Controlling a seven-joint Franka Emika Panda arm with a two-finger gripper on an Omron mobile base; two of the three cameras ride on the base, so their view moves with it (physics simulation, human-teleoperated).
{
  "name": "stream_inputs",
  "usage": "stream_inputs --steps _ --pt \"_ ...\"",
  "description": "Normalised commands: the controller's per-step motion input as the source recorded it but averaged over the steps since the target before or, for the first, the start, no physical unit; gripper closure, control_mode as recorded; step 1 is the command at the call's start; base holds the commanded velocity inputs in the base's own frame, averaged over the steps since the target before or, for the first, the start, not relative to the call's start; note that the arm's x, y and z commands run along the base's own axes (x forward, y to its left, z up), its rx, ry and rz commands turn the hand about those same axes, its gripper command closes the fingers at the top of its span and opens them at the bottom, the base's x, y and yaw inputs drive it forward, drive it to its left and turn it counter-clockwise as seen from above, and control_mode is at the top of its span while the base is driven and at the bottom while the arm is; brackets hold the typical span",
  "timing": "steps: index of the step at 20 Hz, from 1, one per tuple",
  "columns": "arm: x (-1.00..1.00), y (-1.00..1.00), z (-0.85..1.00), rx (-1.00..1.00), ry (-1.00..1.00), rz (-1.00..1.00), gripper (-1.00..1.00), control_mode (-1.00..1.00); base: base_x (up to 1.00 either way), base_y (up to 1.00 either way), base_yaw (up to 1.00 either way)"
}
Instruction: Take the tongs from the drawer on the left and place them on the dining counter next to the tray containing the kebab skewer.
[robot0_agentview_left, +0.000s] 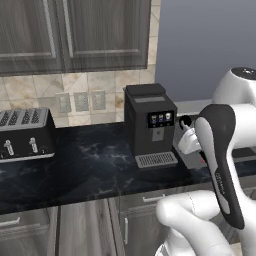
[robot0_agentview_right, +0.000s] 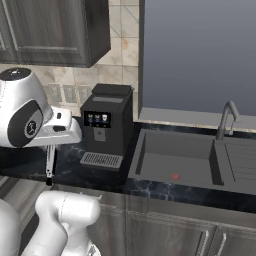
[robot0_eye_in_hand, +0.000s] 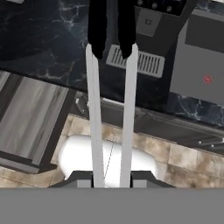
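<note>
My gripper (robot0_eye_in_hand: 111, 177) is shut on the tongs (robot0_eye_in_hand: 94, 127). Their two silvery arms run away from the fingers to black ends over the counter edge. In the right base view the tongs (robot0_agentview_right: 49, 167) hang straight down from the gripper (robot0_agentview_right: 50, 144), in front of the black counter and left of the coffee machine. In the left base view the gripper (robot0_agentview_left: 188, 141) is partly hidden behind my arm. The drawer (robot0_eye_in_hand: 33, 122) stands open below the counter at the left, its wood-grain bottom bare. The dining counter, the tray and the kebab skewer are out of view.
A black coffee machine (robot0_agentview_left: 150, 125) stands on the black marble counter (robot0_agentview_left: 85, 170), with a toaster (robot0_agentview_left: 26, 134) to its left. To its right lie a sink (robot0_agentview_right: 175, 160) and a faucet (robot0_agentview_right: 226, 117). Wall cabinets (robot0_agentview_left: 75, 35) hang above.
</note>
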Motion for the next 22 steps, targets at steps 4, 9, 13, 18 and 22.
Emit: stream_inputs --steps 4,9,13,18,22 --pt "-0.06 -0.11 0.12 0.00 -0.10 -0.02 1.00 -1.00 0.00 0.00 0.00" --pt "-0.09 -0.07 0.01 0.00 -0.15 -0.05 1.00 -1.00 0.00 0.00 0.00" --pt "-0.01 -0.09 0.02 0.00 -0.07 -0.06 1.00 -1.00 0.00 0.00 0.00" --pt "0.00 -0.09 0.10 0.00 -0.03 -0.06 1.00 -1.00 0.00 0.00 0.00" --pt "0.00 -0.08 0.00 0.00 0.00 -0.03 1.00 -1.00 0.00 0.00 0.00"
